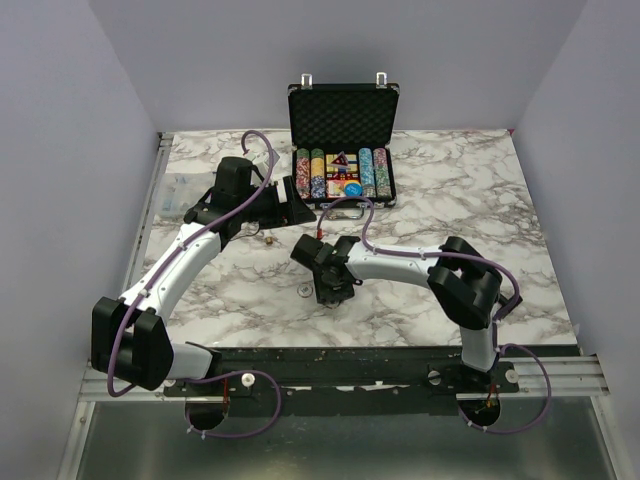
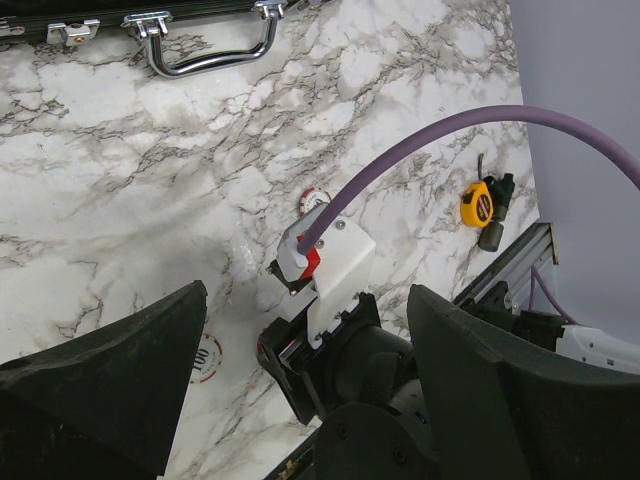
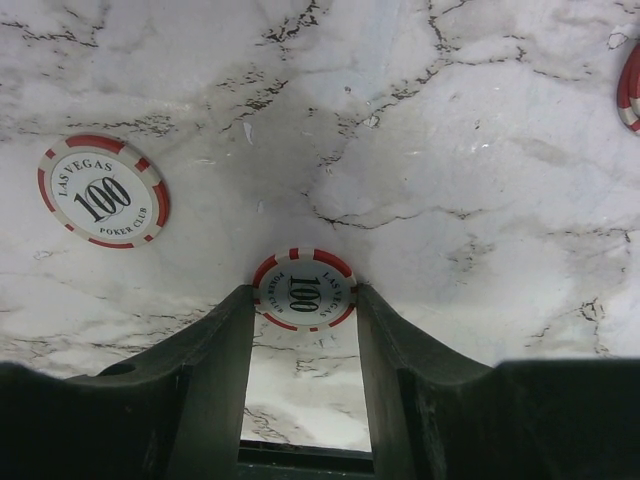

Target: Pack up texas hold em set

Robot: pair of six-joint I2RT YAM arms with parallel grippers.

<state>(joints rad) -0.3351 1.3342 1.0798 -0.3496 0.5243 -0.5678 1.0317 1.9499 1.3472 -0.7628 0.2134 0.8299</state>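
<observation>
Chip (image 3: pixel 302 290): sat flat between narrow jaws of right gripper (image 3: pixel 304 300), touching both tips (firm pinch unclear); far from wide-spread left gripper (image 2: pixel 308 300).

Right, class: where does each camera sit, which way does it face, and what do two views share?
Top external: above and behind the bases, looking down over the marble table to the open black foam-lined briefcase; the left arm and right arm show.
Left wrist: on the left arm, looking down at the table; its wide black jaws frame the bottom, the right arm beyond.
Right wrist: close above the marble; its jaws flank a red-and-white "100" chip.
Shared: top and left wrist both show briefcase and right arm.
</observation>
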